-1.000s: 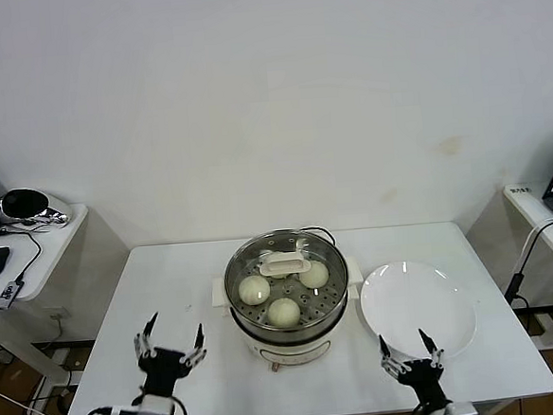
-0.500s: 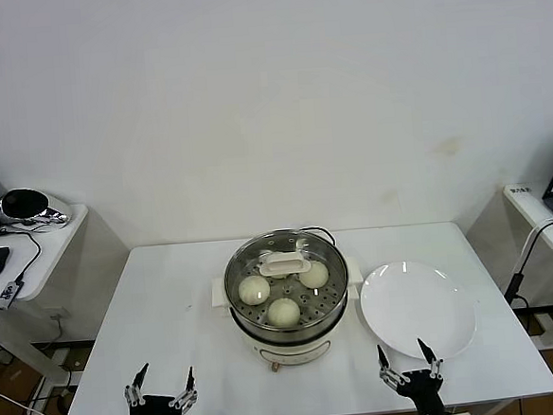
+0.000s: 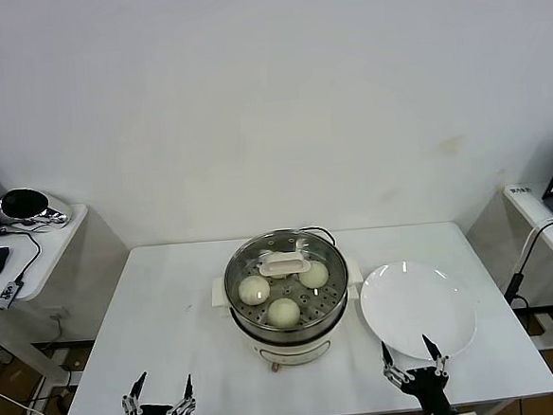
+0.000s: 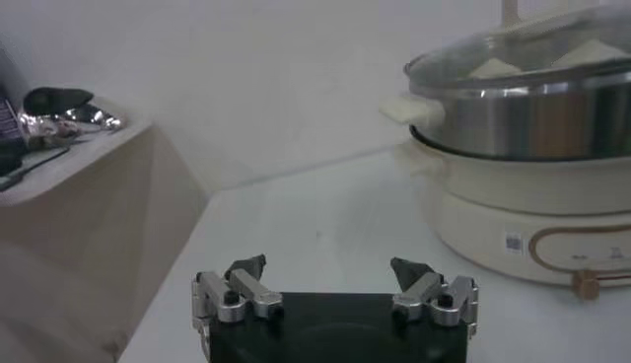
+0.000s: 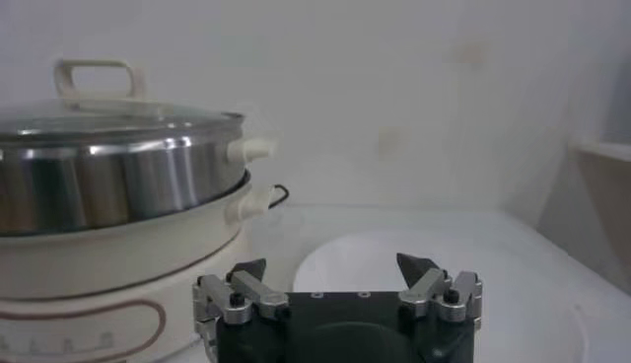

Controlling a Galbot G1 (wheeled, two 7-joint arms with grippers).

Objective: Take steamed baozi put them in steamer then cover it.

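Left gripper at near-left edge, fingers spread, empty. Steamer mid-table, lid on, four baozi visible inside: soft, light, easily dented. Plate bare. Right gripper at near-right edge, spread, empty.

The left gripper has pulled back low to the table's near edge; the right gripper barely moved.

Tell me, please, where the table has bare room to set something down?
Bare table lies between its left edge and the steamer. The white plate fills the right side. The strip between steamer and plate is tight.
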